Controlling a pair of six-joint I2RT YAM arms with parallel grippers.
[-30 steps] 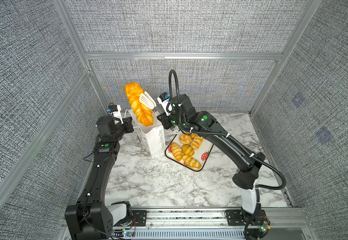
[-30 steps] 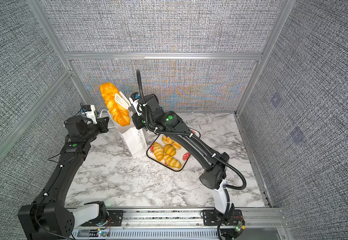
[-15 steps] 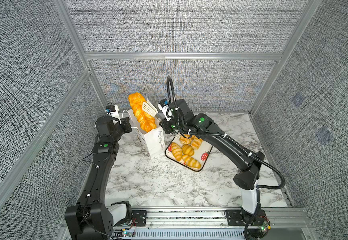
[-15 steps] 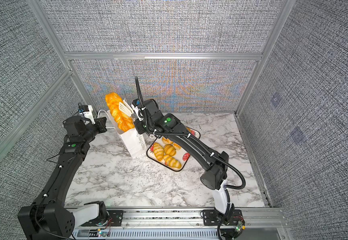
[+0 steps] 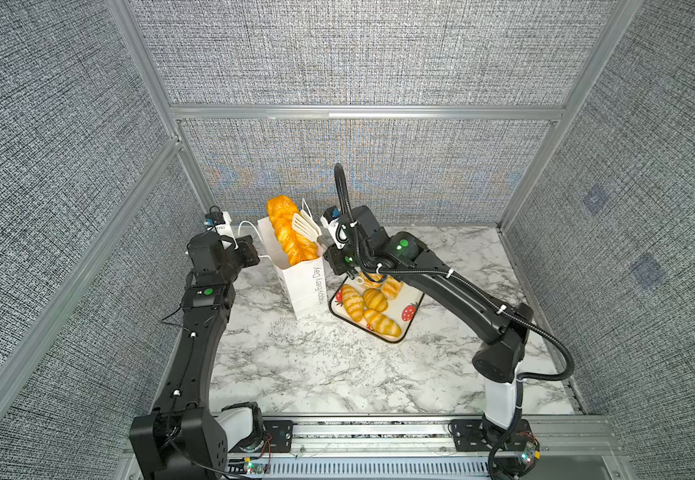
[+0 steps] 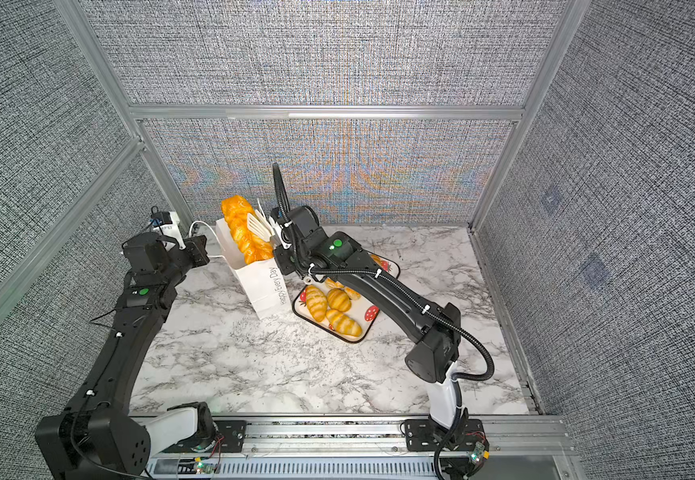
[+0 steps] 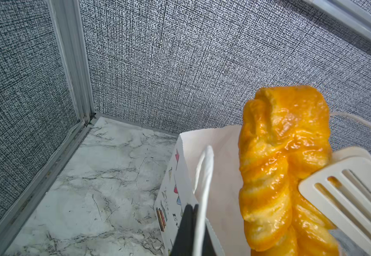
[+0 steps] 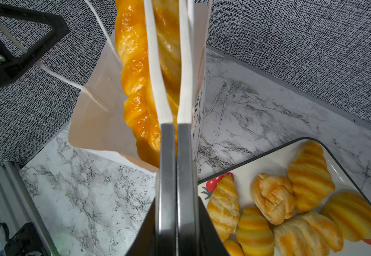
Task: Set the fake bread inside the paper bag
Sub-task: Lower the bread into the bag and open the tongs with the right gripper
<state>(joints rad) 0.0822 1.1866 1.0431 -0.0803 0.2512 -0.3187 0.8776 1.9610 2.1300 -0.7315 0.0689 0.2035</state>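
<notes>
Right claw (image 8: pixel 176 221) is clenched on the grey handles of a pair of white slotted tongs (image 8: pixel 158 77). The tong blades are squeezing a long twisted loaf (image 5: pixel 285 232) of the fake bread.

Working from the bottom of both top views upward: the metal rail (image 5: pixel 379 432) with both arm bases runs along the lower edge. Above it is a stretch of bare marble table (image 5: pixel 316 374). Right of centre sits the strawberry-print tray (image 5: pixel 417 298) with its black rim. Several small striped rolls (image 5: pixel 375 300) are lying on it, partly under the right arm.

Just to the left of the tray is the paper bag (image 5: pixel 306 286), standing with its mouth open and the grey lettering facing the camera. The loaf's lower end is down inside the mouth. The rest pokes up above the rim, leaning toward the upper left of the frame.

Left claw (image 7: pixel 191 221) comes in from the left of the bag, level with its mouth. It's pinched tight on one white cord handle (image 7: pixel 204 177), and that cord curves loosely over to the bag's rim.

Behind it all, filling the top of the frame, is the grey woven back wall (image 5: pixel 358 62).
</notes>
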